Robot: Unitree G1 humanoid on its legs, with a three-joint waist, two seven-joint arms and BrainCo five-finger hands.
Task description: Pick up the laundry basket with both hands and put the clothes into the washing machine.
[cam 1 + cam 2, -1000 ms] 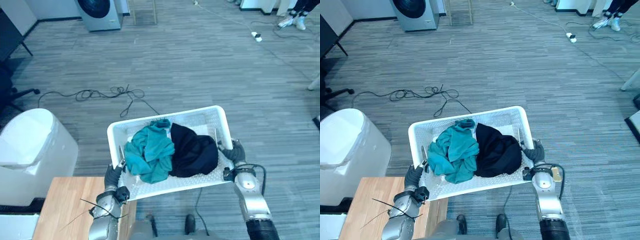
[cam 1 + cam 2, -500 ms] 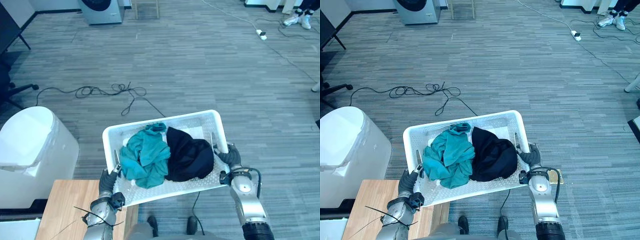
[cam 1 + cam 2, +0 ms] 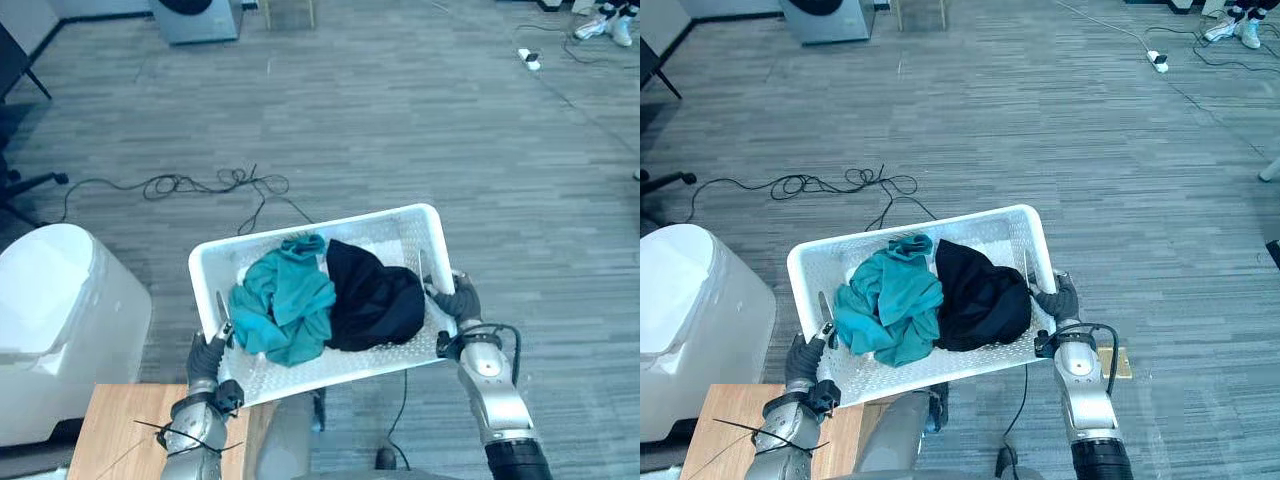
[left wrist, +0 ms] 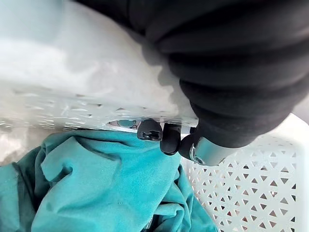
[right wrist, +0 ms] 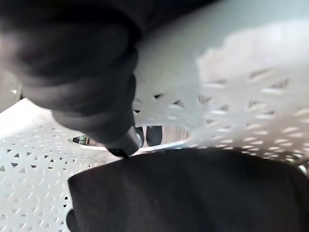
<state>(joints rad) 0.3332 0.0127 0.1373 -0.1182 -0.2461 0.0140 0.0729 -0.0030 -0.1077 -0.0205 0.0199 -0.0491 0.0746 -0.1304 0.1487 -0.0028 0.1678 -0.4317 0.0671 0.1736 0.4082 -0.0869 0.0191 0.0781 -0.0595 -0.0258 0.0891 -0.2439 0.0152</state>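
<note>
I carry a white perforated laundry basket (image 3: 400, 215) level in front of me, above the floor. Inside it a crumpled teal garment (image 3: 283, 305) lies on the left and a black garment (image 3: 375, 300) on the right. My left hand (image 3: 205, 358) is shut on the basket's left end, its fingers (image 4: 161, 133) hooked through the handle slot beside the teal garment (image 4: 96, 183). At the other end my right hand (image 3: 458, 300) is shut on the handle, its fingers (image 5: 125, 140) curled in next to the black garment (image 5: 193, 193). The grey washing machine (image 3: 195, 15) stands far ahead at the left.
A white lidded bin (image 3: 55, 320) stands close on the left. A wooden table corner (image 3: 120, 430) is below the basket's left end. A tangled black cable (image 3: 215, 185) lies on the floor ahead. A power strip (image 3: 528, 60) and a person's shoes (image 3: 605, 25) are far right.
The whole picture has shifted, so the camera has moved; the washing machine now sits nearer the upper edge. Both hands keep hold of the basket and the clothes lie as before.
</note>
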